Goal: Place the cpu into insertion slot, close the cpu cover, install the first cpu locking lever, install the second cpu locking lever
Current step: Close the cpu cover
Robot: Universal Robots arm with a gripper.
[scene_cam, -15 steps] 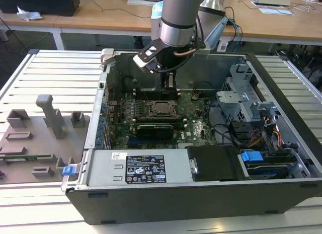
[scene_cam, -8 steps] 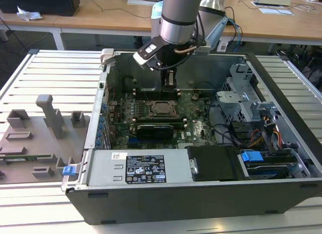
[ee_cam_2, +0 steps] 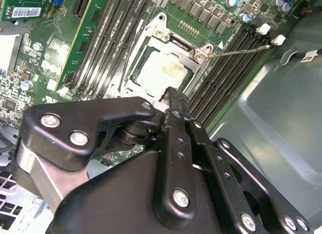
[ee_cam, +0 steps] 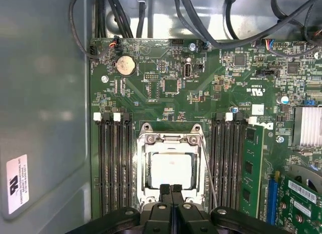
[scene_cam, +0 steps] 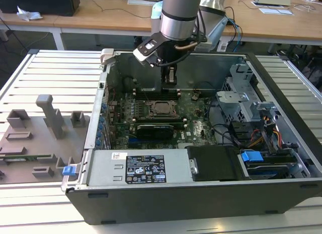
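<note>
Cpu [ee_cam: 171, 169]: small flat square, pale silver-grey, smooth w/ a dull patch on top. It lies flat in the slot [ee_cam: 149, 176], near the mid of the exterior view, inside the open grey metal case [scene_cam: 201, 199]. Cover [ee_cam: 170, 139], a thin shiny metal frame w/ a big window, lies flat round the cpu. A thin wire lever [ee_cam: 208, 168] runs along one side.

Board [ee_cam: 166, 85] is green & bumpy w/ tiny parts.

End effector [ee_cam: 171, 187] is black & hard w/ round bolts. Its 2 fingers are squeezed together w/ nothing between them, tips in the air well above the cover. They don't touch it.

Arm [scene_cam: 178, 12], a round silver tube, comes down from the top mid of the exterior view. Case sits on a ribbed pale worktop [scene_cam: 50, 68].
</note>
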